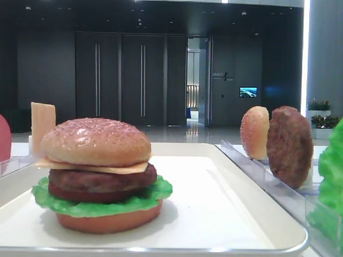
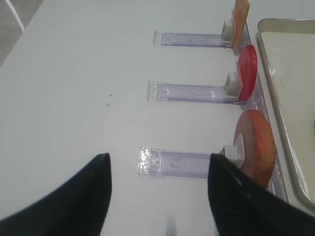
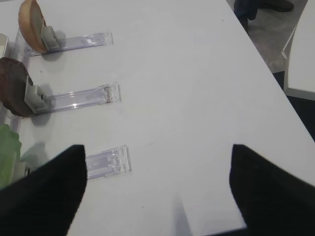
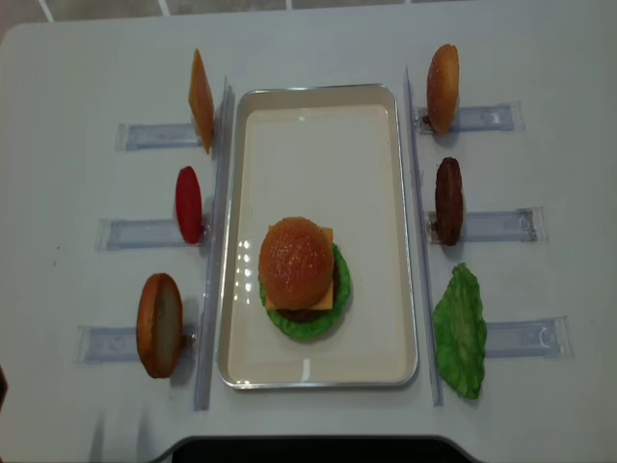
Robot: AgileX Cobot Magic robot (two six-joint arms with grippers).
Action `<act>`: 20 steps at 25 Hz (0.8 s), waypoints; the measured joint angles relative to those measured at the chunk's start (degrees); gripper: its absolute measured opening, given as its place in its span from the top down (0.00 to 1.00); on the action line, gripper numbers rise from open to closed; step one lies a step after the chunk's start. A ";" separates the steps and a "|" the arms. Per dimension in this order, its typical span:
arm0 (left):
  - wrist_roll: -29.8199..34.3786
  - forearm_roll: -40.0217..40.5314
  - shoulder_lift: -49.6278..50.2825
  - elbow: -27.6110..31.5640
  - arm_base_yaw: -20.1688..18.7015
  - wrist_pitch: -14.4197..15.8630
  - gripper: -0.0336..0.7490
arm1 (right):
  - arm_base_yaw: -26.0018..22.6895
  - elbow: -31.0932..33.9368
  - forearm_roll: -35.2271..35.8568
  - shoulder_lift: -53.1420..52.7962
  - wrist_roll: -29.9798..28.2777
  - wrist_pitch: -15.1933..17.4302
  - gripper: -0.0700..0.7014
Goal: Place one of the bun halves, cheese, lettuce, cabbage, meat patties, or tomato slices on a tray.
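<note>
The white tray (image 4: pixel 318 164) holds a stacked burger: a domed bun half (image 4: pixel 295 262) over cheese, a meat patty, a red slice, lettuce and a flat bottom bun. In racks to the right stand another bun half (image 4: pixel 442 87), a meat patty (image 4: pixel 448 200) and a lettuce leaf (image 4: pixel 461 331). To the left stand a cheese slice (image 4: pixel 200 98), a tomato slice (image 4: pixel 189 203) and a flat orange-brown bun (image 4: pixel 159 323). My left gripper (image 2: pixel 158 162) hangs open over the table beside that flat bun (image 2: pixel 256 145). My right gripper (image 3: pixel 157 152) is open and empty, near the lettuce (image 3: pixel 7 152).
Clear plastic racks (image 4: pixel 482 225) reach outward from both long sides of the tray. Bare white tabletop lies under both grippers. The table's right edge (image 3: pixel 275 73) and a neighbouring white surface show in the right wrist view. Neither arm shows in the overhead view.
</note>
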 joint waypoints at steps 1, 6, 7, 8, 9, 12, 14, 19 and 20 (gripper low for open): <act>0.00 0.00 0.00 0.00 0.00 0.00 0.36 | 0.00 0.00 -0.13 0.00 0.00 0.00 0.18; 0.00 0.00 0.00 0.00 0.00 0.00 0.36 | 0.00 0.00 -0.24 -0.12 0.00 0.00 0.18; 0.00 0.00 0.00 0.00 0.00 0.00 0.36 | 0.00 0.17 -0.24 -0.12 0.00 0.00 0.18; 0.00 0.00 0.00 0.00 0.00 0.00 0.36 | 0.06 0.37 -0.24 -0.17 -0.05 0.00 0.18; 0.00 0.00 0.00 0.00 0.00 0.00 0.36 | 0.17 0.63 -0.24 -0.17 -0.05 0.00 0.18; 0.00 0.00 0.00 0.00 0.00 0.00 0.36 | 0.16 1.27 -0.24 -0.17 -0.24 -0.64 0.18; 0.00 0.00 0.00 0.00 0.00 0.00 0.36 | 0.16 2.16 -0.24 -0.17 -0.71 -2.62 0.18; 0.00 0.00 0.00 0.00 0.00 0.00 0.36 | 0.16 2.82 -0.19 -0.21 -1.31 -3.80 0.18; 0.00 0.00 0.00 0.00 0.00 0.00 0.36 | 0.16 2.89 -0.19 -0.21 -1.36 -4.04 0.18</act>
